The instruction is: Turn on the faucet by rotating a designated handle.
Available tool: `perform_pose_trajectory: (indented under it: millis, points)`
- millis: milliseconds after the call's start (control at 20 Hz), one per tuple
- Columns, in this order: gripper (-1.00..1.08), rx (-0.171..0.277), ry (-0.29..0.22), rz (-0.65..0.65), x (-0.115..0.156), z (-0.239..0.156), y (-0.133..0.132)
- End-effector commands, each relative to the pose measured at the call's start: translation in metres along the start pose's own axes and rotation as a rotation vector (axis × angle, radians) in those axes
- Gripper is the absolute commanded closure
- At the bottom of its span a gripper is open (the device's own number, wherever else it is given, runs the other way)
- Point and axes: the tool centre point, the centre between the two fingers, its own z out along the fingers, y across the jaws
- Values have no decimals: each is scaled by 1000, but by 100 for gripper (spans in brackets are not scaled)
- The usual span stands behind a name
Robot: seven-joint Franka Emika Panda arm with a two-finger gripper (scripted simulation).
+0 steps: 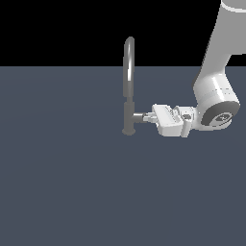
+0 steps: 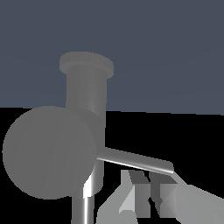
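Observation:
The faucet (image 1: 129, 72) stands upright in the middle of the exterior view, with a high arched spout, a thicker lower body and a small round base. The handle (image 1: 139, 116) juts from the lower body toward the exterior view's right. My gripper (image 1: 148, 116) lies level at the handle's outer end. In the wrist view the handle's round end face (image 2: 48, 151) fills the near side. Its thin lever pin (image 2: 135, 160) runs out just past my fingertips (image 2: 164, 194). My gripper (image 2: 146, 192) has its fingers close together with nothing between them. The faucet body (image 2: 86, 98) rises behind.
The flat dark blue-grey floor (image 1: 72, 182) spreads around the faucet. My white arm (image 1: 216, 91) comes down from the upper right of the exterior view.

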Motion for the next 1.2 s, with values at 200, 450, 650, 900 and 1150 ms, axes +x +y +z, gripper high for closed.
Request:
perform_pose_trajectory:
  millis: [200,450,650,900,1150]
  points:
    - [108,0,-2,2,16,0,2]
    - [108,1,-1,18,38,0,0]
    - [108,3,0,30,55,0,-1]
    - [108,-7,-6,-15,31,-4,-13]
    - [108,-4,-4,1,47,-3,-18]
